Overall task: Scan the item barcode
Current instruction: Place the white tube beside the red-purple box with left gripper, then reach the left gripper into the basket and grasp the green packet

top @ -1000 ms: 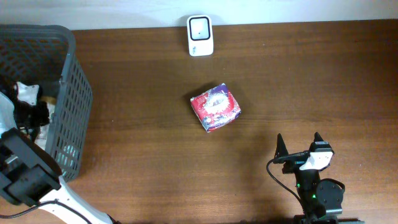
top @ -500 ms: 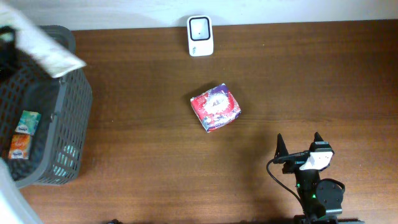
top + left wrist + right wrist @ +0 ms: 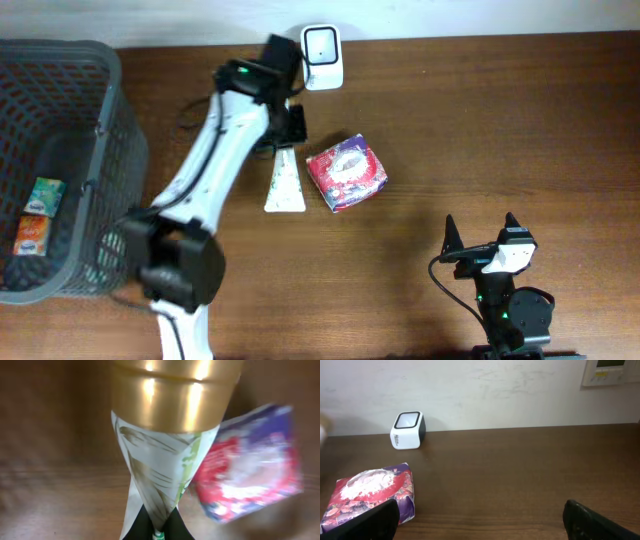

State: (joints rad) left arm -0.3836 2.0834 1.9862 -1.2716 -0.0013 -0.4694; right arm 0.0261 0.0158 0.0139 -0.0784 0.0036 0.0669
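Overhead view, left to right. Grey mesh basket (image 3: pixel 112 140) at the table's left edge, with 2 small packets (image 3: pixel 38 213) inside. Left gripper (image 3: pixel 288 140), closed on the middle of a soft tube with a gold cap. The tube's wide, white end points toward the near edge, away from the barcode scanner (image 3: pixel 322 44), which stands just beyond the gripper at the far edge. A red and purple packet (image 3: pixel 347 172) lies just beside the tube, on its right. The right gripper (image 3: pixel 482 238) waits well apart at the near right, jaws wide and empty.

Left wrist view: the tube widens both ways from its pinched middle. No barcode shows on this face. Whether the wide end rests on the table cannot be told.

Likely risks: with only the middle held, the heavy end may swing or slip free. It may also knock the neighbouring packet. The code may face away from the scanner's window.
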